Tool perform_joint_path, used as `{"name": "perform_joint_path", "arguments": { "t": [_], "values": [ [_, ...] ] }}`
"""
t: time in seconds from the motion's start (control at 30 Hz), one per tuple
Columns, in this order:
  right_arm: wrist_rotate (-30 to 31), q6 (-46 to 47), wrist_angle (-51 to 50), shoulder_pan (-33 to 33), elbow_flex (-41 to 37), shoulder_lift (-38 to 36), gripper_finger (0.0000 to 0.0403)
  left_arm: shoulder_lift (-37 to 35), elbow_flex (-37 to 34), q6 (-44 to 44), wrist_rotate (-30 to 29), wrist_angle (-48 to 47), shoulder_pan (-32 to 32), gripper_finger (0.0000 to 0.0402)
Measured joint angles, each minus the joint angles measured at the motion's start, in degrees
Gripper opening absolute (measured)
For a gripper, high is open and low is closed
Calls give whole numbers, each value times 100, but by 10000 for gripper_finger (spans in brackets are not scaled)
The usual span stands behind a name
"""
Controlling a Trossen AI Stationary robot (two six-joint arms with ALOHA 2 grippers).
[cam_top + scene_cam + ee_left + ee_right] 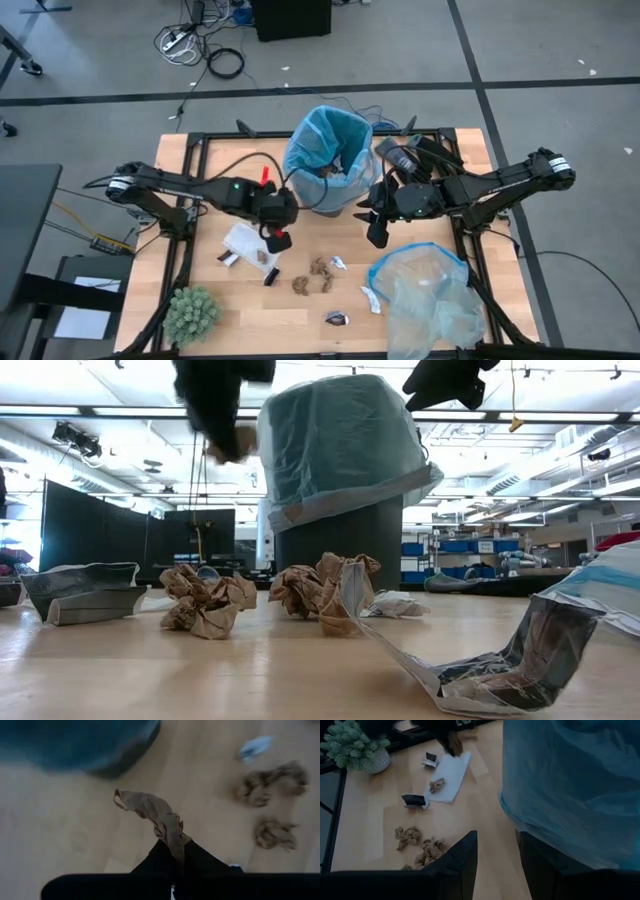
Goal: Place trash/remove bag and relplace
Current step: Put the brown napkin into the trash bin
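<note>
The dark bin lined with the sky-blue bag stands at the table's far middle. My left gripper hangs in front of it, just to its left, shut on a crumpled brown paper wad. My right gripper hovers open off the bin's right front; in its wrist view the bag is beside the fingers and nothing lies between them. More trash lies on the table: brown wads, a white sheet, and small wrappers. My left gripper pinches one end of the brown paper wad between its two fingers, coming from above and pointing down. The wad is lifted clear of the table, and its free end sticks out beyond the fingertips.
A paler, clearer plastic bag with a blue rim lies at the near right. A green spiky plant ball sits at the near left corner. The black frame rails run along the table's sides.
</note>
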Motion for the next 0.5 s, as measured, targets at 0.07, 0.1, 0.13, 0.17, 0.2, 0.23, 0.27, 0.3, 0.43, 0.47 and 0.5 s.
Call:
{"name": "perform_joint_path", "arguments": {
  "t": [0.07,0.1,0.13,0.17,0.2,0.23,0.27,0.3,0.43,0.47,0.5],
  "values": [
    [0,0,-2,-1,0,0,134,-2,383,421,-2,-139,1,16],
    [0,2,0,-2,0,0,134,-2,566,636,-2,-168,1,16],
    [0,4,-8,-2,0,0,134,-2,739,829,-2,-178,1,16],
    [0,15,-5,-2,0,0,134,-2,922,1000,-4,-179,1,16],
    [0,26,5,-2,0,0,134,-2,1110,1160,-10,-171,5,16],
    [0,54,0,-2,0,0,134,-2,1279,1309,-16,-149,9,16],
    [0,71,-8,-2,0,0,134,-4,1435,1450,-21,-106,13,16],
    [0,112,-6,-1,0,0,134,-4,1589,1583,-27,-81,15,16],
    [0,221,-10,11,0,0,134,-4,2055,2123,-131,53,18,16],
    [0,224,-10,11,0,0,134,-4,2137,2227,-194,138,33,16],
    [0,225,-10,11,0,0,134,-4,2208,2316,-269,227,52,16]
  ]
}}
